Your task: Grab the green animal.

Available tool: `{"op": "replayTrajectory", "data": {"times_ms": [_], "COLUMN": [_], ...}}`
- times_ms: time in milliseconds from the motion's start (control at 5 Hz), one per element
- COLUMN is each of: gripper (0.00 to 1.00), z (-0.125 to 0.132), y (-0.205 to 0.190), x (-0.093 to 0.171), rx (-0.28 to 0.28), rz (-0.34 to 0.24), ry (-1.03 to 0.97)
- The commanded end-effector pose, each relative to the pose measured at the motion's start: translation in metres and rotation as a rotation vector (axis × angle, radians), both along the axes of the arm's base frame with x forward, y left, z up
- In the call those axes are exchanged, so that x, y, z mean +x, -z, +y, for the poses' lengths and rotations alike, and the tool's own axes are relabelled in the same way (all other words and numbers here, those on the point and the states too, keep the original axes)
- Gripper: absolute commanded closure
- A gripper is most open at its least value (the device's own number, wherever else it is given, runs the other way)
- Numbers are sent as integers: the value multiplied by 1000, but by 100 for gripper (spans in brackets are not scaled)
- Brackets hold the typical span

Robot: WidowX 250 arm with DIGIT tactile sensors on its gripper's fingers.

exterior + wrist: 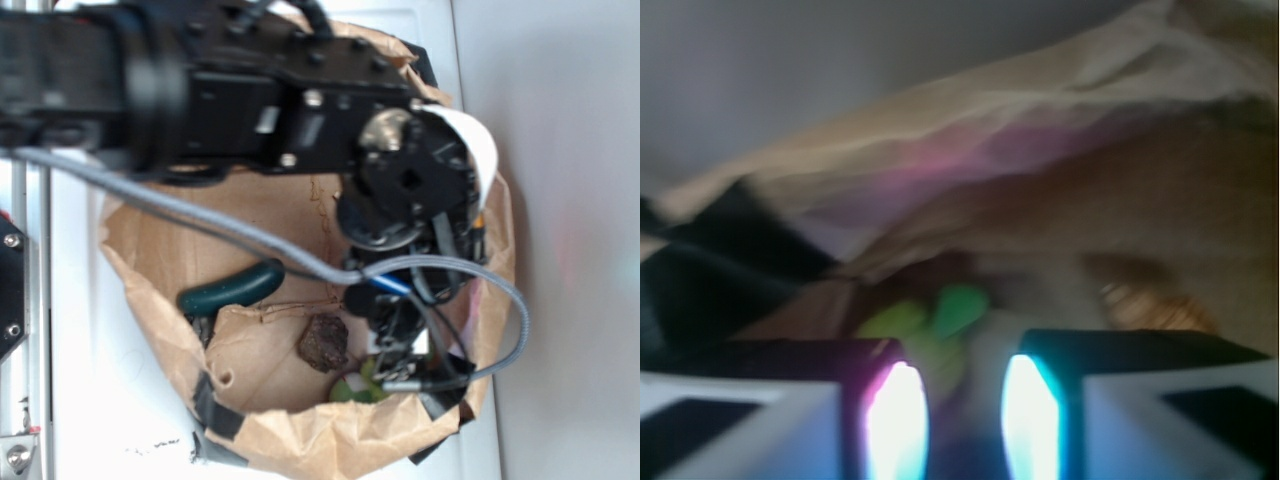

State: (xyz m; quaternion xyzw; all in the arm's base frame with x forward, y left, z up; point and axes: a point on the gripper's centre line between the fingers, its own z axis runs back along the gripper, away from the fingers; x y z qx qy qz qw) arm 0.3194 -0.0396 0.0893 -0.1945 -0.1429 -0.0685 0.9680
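Observation:
The green animal (pixel 358 386) is a small lime toy with a pale patch, lying at the near right corner of the brown paper bag (pixel 150 250). My gripper (pixel 398 350) reaches down into that corner, right over the toy. In the blurred wrist view the green animal (pixel 940 318) sits just beyond my fingertips. My gripper (pixel 965 410) has its two glowing fingers close together, the toy lying beyond the narrow gap between them. Its lower part is hidden by the fingers.
A brown rock (pixel 323 342) lies just left of the toy. A long dark green sausage shape (pixel 232 287) rests at the bag's left. The bag's wall (pixel 1040 130) rises close ahead, with black tape (pixel 710 260) on the left. An orange-brown ridged shell (pixel 1150 305) lies to the right.

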Motion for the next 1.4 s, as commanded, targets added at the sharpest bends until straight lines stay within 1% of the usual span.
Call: {"op": "replayTrajectory", "data": {"times_ms": [0, 200, 400, 600, 800, 1000, 1200], "gripper": [0, 0, 0, 0, 0, 0, 100], "z": [-18, -26, -36, -47, -57, -54, -57], "y": [6, 4, 8, 26, 53, 71, 67], "x": [-1, -3, -3, -3, -1, 3, -4], "rx": [52, 13, 6, 11, 41, 99, 83], "rz": [-22, -1, 13, 63, 95, 127, 114], "ry": [136, 174, 159, 133, 144, 138, 107]}}
